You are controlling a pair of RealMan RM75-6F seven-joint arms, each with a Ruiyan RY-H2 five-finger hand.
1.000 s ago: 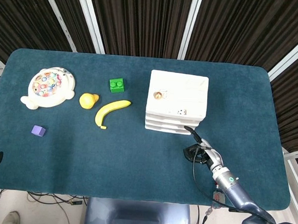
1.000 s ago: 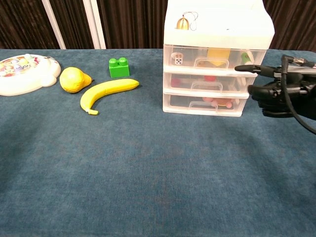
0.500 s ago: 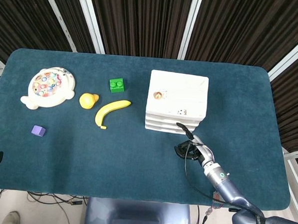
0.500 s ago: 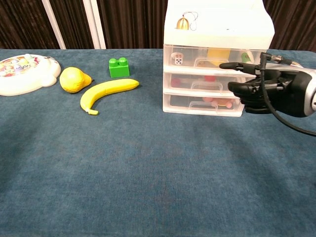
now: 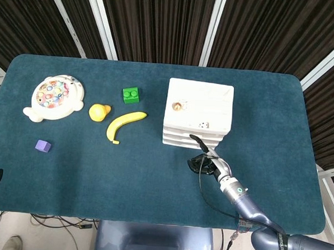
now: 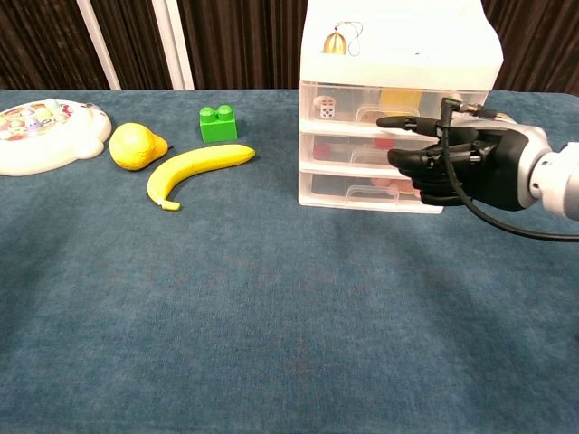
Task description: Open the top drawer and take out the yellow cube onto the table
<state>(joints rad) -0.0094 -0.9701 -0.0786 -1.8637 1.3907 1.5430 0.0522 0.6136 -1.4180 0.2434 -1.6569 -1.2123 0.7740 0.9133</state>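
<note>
A white three-drawer unit (image 5: 199,107) (image 6: 398,54) stands right of the table's centre, all drawers closed. Through the clear front of the top drawer (image 6: 348,93) a yellow cube (image 6: 401,97) shows beside a white die (image 6: 325,108). My black right hand (image 5: 206,162) (image 6: 457,163) hovers just in front of the drawers and holds nothing. One finger (image 6: 398,121) stretches left at the height of the top drawer's handle; the others are loosely curled. Whether it touches the handle I cannot tell. My left hand is out of sight but for its fingertips.
A banana (image 5: 124,124) (image 6: 199,167), a green brick (image 5: 130,94) (image 6: 217,124), a yellow pear-shaped toy (image 5: 99,111) (image 6: 134,146) and a round fishing toy (image 5: 53,98) lie to the left. A purple cube (image 5: 42,146) sits near the front left. A small bell (image 6: 336,41) rests on the unit.
My right hand has travelled left across the front of the drawer unit, from its right edge to its middle, bringing the outstretched finger over the top drawer's handle. The drawers have not moved.
</note>
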